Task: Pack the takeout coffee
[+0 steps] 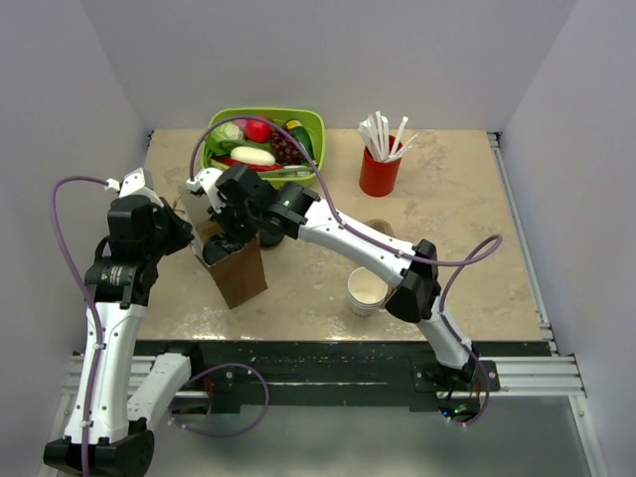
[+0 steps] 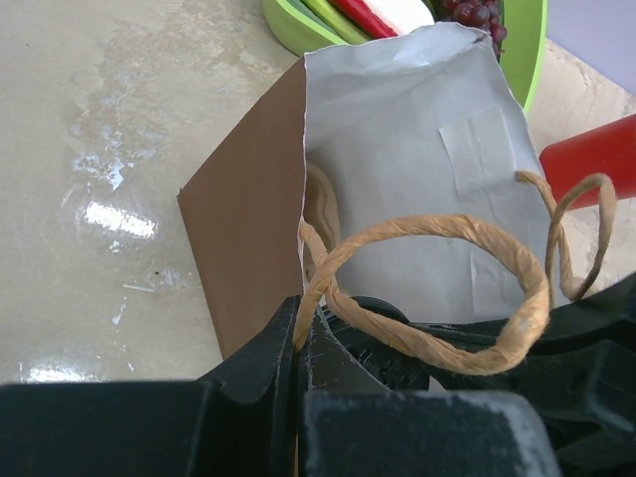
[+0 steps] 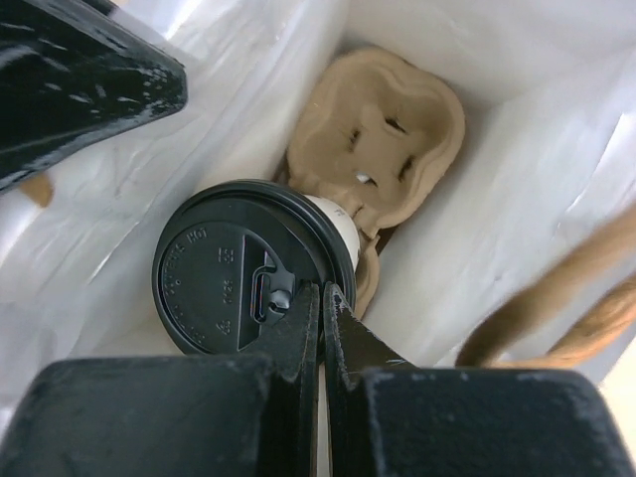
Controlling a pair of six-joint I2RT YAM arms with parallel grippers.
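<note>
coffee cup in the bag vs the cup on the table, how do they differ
The takeout coffee has a black lid; the table cup is lidless. The takeout coffee sits in the carrier inside the paper bag; the table cup stands on the table. The shut right gripper meets the coffee's lid; no gripper is near the table cup. Both are white cups.

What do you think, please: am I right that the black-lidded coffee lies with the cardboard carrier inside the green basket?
Not quite: the takeout coffee and the cardboard carrier are inside the white-lined paper bag, not the green basket, as the right wrist view shows.
</note>
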